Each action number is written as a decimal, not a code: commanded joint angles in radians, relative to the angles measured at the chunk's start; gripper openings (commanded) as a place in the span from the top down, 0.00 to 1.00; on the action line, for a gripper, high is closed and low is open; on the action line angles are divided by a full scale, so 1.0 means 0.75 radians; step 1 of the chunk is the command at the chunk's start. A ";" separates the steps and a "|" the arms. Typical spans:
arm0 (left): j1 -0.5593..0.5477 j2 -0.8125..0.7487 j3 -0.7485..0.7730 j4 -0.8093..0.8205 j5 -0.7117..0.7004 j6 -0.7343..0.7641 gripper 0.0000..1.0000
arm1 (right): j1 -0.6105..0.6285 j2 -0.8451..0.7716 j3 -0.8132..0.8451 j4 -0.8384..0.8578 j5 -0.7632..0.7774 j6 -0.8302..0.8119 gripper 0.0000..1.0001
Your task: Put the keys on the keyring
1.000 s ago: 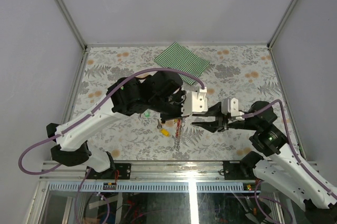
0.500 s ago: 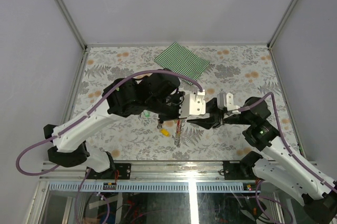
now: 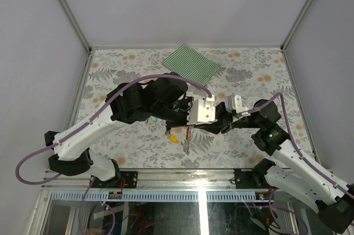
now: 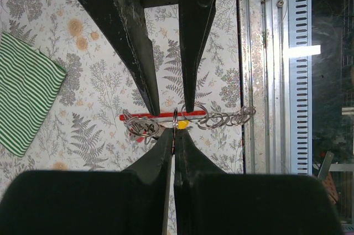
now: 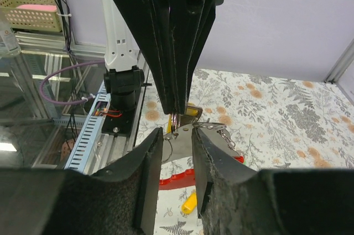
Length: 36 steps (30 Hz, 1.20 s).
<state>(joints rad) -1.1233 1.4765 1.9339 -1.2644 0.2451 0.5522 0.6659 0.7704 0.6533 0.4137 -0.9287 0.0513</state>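
Note:
My left gripper (image 4: 175,133) is shut on the small silver ring (image 4: 175,120) of the keyring and holds it above the table. The red strap (image 4: 145,116) and the short chain (image 4: 228,118) hang from it. My right gripper (image 5: 176,134) is open, its fingertips (image 5: 156,137) on either side of the ring (image 5: 175,119) just below the left fingers. In the top view the two grippers (image 3: 190,128) (image 3: 204,128) meet at the table's middle front. One yellow key (image 3: 173,139) lies on the table under them and also shows in the right wrist view (image 5: 189,204). A green key (image 3: 155,119) lies left of it.
A green striped cloth (image 3: 191,62) lies at the back of the table and shows in the left wrist view (image 4: 25,97). The metal rail (image 3: 177,166) runs along the front edge. Grey walls close in both sides and the back.
My right gripper has moved left towards the left gripper, and its open fingers now stand around the held ring. The left gripper has held nearly still.

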 commanded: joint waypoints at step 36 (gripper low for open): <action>-0.017 -0.065 -0.035 0.136 -0.009 0.004 1.00 | 0.013 0.045 0.045 0.152 0.003 0.074 1.00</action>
<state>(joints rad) -1.1263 1.4689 1.9129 -1.2457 0.2417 0.5526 0.6678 0.8154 0.6533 0.5068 -0.9619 0.1230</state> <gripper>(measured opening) 0.020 0.011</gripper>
